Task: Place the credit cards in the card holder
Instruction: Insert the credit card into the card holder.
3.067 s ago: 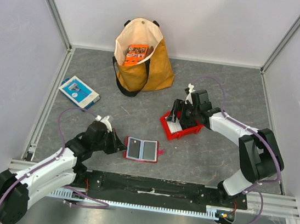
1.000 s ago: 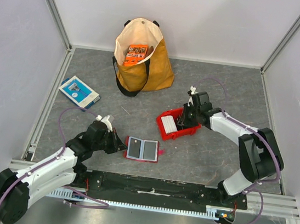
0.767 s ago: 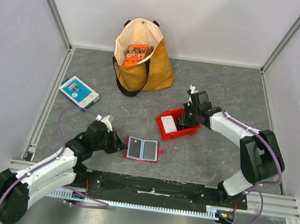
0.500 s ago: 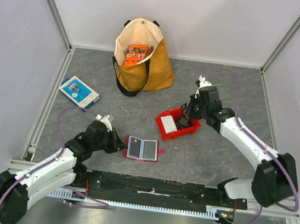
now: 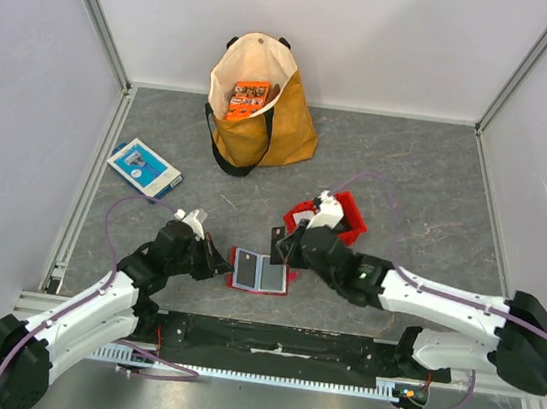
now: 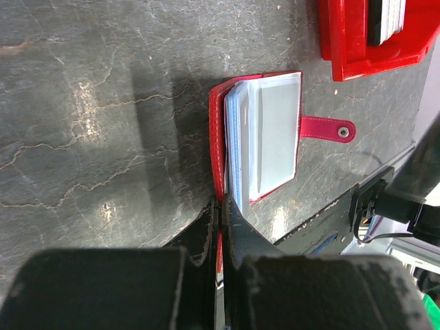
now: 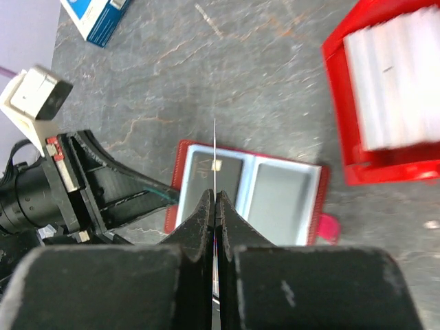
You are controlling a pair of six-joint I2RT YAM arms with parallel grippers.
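Bearing card holder (image 5: 259, 273), veined grey tabletop (image 5: 429, 175), pale walls (image 5: 375, 46)

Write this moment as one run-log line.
left gripper: shut on card holder edge | right gripper: shut on credit card, over card holder | inserted: no

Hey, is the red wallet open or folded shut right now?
Open. The wallet lies spread flat, both grey inner pockets facing up, its snap tab sticking out loose to one side.
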